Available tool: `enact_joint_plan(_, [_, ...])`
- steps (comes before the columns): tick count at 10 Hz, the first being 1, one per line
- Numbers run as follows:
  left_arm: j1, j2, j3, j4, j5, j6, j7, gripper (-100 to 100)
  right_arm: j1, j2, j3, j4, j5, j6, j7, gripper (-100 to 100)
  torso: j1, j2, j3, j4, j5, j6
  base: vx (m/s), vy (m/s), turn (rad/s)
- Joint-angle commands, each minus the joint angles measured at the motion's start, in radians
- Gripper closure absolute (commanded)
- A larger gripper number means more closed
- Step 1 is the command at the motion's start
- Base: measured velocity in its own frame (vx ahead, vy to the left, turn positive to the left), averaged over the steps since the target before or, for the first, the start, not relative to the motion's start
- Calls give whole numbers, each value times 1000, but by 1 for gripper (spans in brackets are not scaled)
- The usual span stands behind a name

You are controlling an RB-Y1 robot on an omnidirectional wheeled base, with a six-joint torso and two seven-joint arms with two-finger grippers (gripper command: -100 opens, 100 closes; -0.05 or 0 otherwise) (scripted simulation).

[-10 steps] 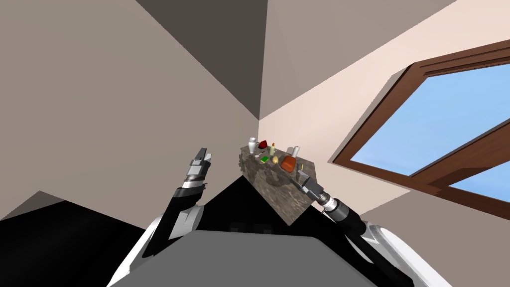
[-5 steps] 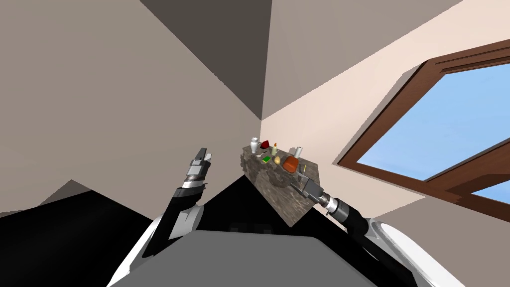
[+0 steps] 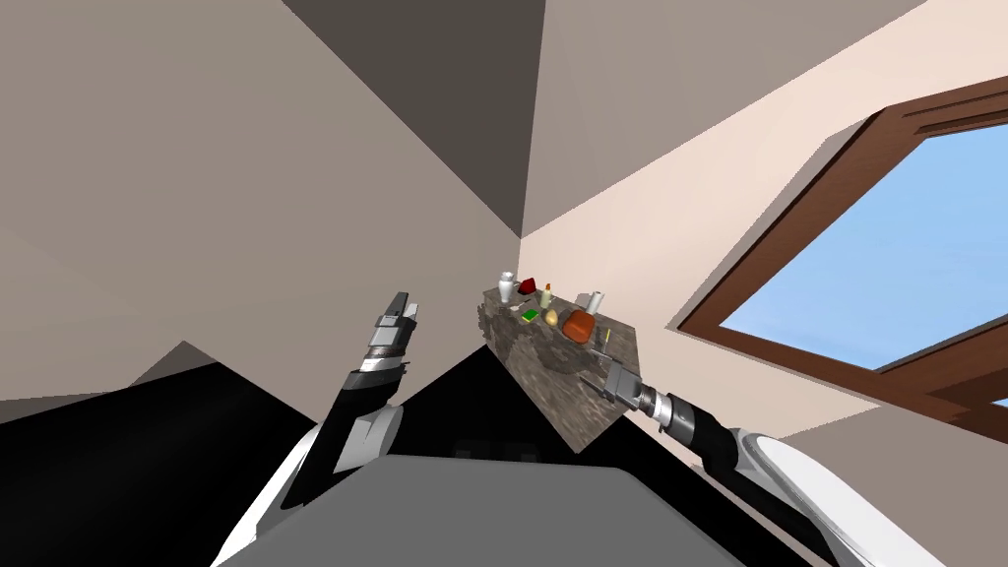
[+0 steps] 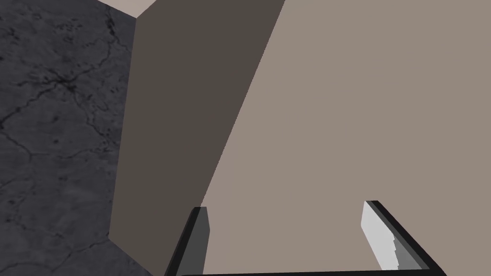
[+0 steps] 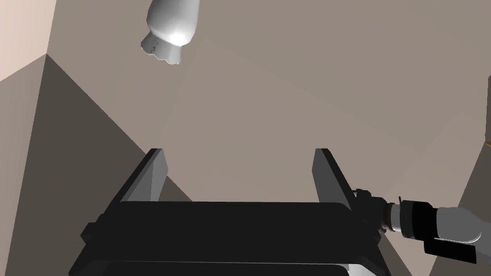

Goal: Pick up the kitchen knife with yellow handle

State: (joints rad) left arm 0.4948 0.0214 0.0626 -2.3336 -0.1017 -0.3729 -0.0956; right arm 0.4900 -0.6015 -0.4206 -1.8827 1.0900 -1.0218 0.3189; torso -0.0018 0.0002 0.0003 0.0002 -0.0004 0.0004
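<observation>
Right gripper, fingers spread, empty, is hovering over mottled counter; yellow-handled knife is lying at its 1 o'clock. Left gripper, released, is hanging at counter's 9 o'clock.

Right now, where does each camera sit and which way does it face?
Head view: on my head, slightly down at the mottled counter; left gripper, right gripper and forearms show.
Left wrist view: on the left hand, facing a wall corner; its open fingers show.
Right wrist view: on the right hand, facing a wall and white vase; open fingers, left arm show.
Shared: head and right wrist views both show the white vase.
</observation>
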Motion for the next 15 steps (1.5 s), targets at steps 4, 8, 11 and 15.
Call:
enact_joint_plan(4, [0, 0, 0, 0, 0, 0, 0, 0, -20, -70, -27, 60, 132, -90, 68, -100, 0, -1, 0, 0, 0, 0, 1, -12, 80])
enact_joint_plan(8, [0, 0, 0, 0, 0, 0, 0, 0, -29, -102, -37, 86, 245, -131, 98, -100, 0, -1, -1, 0, 0, 0, 5, -18, 63])
enact_joint_plan(11, [0, 0, 0, 0, 0, 0, 0, 0, -38, -134, -44, 111, 316, -170, 128, -100, 0, -2, -1, 0, 0, 0, 12, -18, 63])
enact_joint_plan(15, [0, 0, 0, 0, 0, 0, 0, 0, -58, -193, -51, 156, 438, -244, 185, -100, -2, -3, -2, -1, 0, 0, 31, -36, 95])
